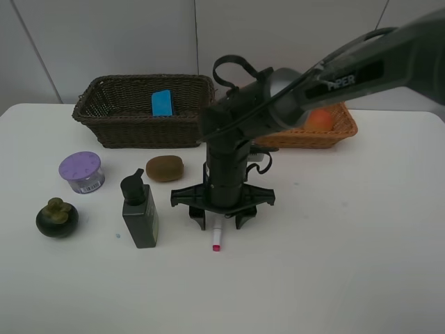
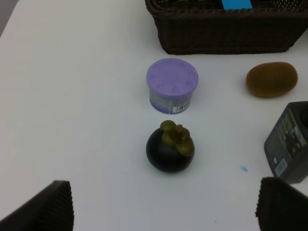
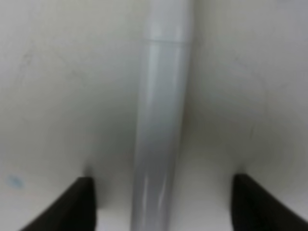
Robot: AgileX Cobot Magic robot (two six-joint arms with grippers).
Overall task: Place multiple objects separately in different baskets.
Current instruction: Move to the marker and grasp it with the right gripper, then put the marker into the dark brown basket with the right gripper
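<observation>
Reaches down at desk (image 1: 348, 264) centre with the right hand (image 1: 220, 223), set half wide astride the white pen (image 1: 217, 234) — fingers (image 3: 79, 204) apart from the barrel on both sides. Lies flat, red tip toward 6 o'clock. Holds the left hand (image 2: 168, 206) fully wide and empty — dark mangosteen (image 2: 169, 150) just ahead, purple-lidded jar (image 2: 172, 85) beyond.

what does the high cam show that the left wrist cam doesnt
Only the exterior high view: the right gripper with its jaws either side of the white pen, and the orange-tan basket holding an orange-red fruit. Only the left wrist view: the left gripper, open with nothing between its jaws. Both: the purple-lidded jar, mangosteen, kiwi, pump bottle, and the dark basket with the blue eraser.
</observation>
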